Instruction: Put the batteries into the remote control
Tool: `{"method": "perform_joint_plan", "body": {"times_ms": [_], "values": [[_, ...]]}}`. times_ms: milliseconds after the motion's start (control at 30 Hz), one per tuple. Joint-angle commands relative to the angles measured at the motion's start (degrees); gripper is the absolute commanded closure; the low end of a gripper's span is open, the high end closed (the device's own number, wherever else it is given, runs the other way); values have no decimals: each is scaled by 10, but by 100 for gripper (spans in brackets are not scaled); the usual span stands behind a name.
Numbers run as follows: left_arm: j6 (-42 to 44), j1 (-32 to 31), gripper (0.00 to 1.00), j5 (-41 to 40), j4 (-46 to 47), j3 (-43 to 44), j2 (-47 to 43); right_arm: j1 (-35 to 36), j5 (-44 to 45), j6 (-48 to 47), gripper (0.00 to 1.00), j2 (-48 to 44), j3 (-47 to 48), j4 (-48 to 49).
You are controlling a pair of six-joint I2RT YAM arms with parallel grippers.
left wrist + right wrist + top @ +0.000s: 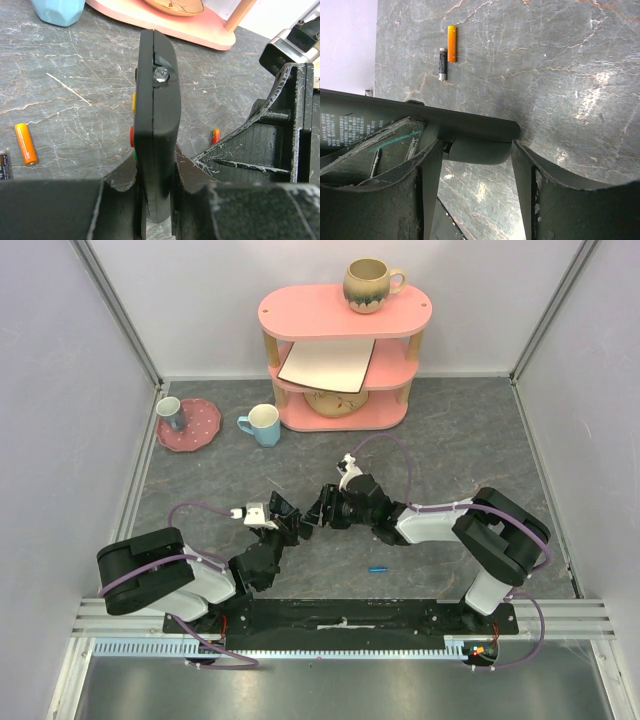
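- Remote control (155, 100) stands on its edge, clamped at the lower end between the fingers of the left gripper (156, 187); coloured buttons show along its left side
- Left gripper meets the right gripper (322, 510) above the middle of the grey, stone-patterned table (470, 440)
- Right gripper has its fingers (427, 190) spread, one on either side of the remote control's rounded edge; whether they press on it cannot be told
- Orange battery (451, 43) lies flat on the table just beside a black cylinder (442, 64) with a metal tip, both apart from the remote control
- Blue battery (378, 568) lies alone on the table, near the base rail (340, 615) and well apart from both grippers
- Pink shelf (345, 310) stands at the back of the table with a mug (370, 285) on top
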Motion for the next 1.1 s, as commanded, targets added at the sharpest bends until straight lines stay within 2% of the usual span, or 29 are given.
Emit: {"method": "perform_joint_plan", "body": {"times_ms": [0, 267, 367, 500, 600, 833, 1033, 1067], "values": [[-1, -4, 98, -8, 12, 7, 5, 0, 6, -9, 36, 12, -9, -1], [3, -4, 98, -3, 13, 8, 4, 0, 8, -9, 37, 23, -1, -8], [10, -4, 98, 7, 14, 10, 5, 4, 14, -22, 40, 30, 22, -49], [22, -4, 98, 10, 26, 12, 7, 8, 29, -42, 49, 45, 55, -129], [27, -4, 98, 10, 34, 12, 12, 10, 30, -48, 53, 58, 60, -152], [27, -4, 98, 13, 44, 9, 16, 13, 26, -47, 61, 74, 63, -170], [34, -4, 98, 8, 45, 9, 14, 14, 22, -58, 75, 82, 72, -189], [34, -4, 98, 9, 45, 9, 13, 14, 21, -60, 80, 84, 73, -192]]}}
